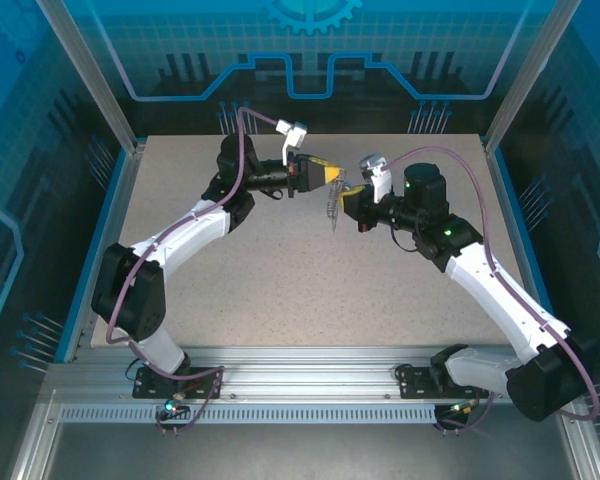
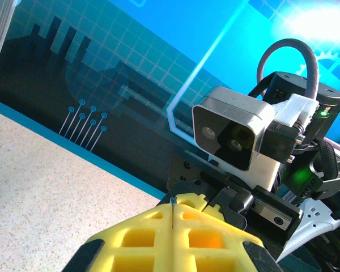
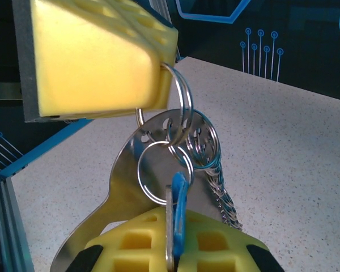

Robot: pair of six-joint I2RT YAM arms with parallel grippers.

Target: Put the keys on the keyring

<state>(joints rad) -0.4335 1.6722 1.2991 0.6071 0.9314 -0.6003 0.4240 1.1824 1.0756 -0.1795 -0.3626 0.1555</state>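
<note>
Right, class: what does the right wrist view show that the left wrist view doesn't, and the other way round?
Extra in the right wrist view: the right pincer shut on a blue key, silver rings with a metal tag and a chain hanging from them, and the left pincer clamping one ring from the side. Extra in the left wrist view: the right arm's camera, facing this way. Shared: yellow fingers pressed together at the bottom edge, the speckled table and the blue wall.
</note>
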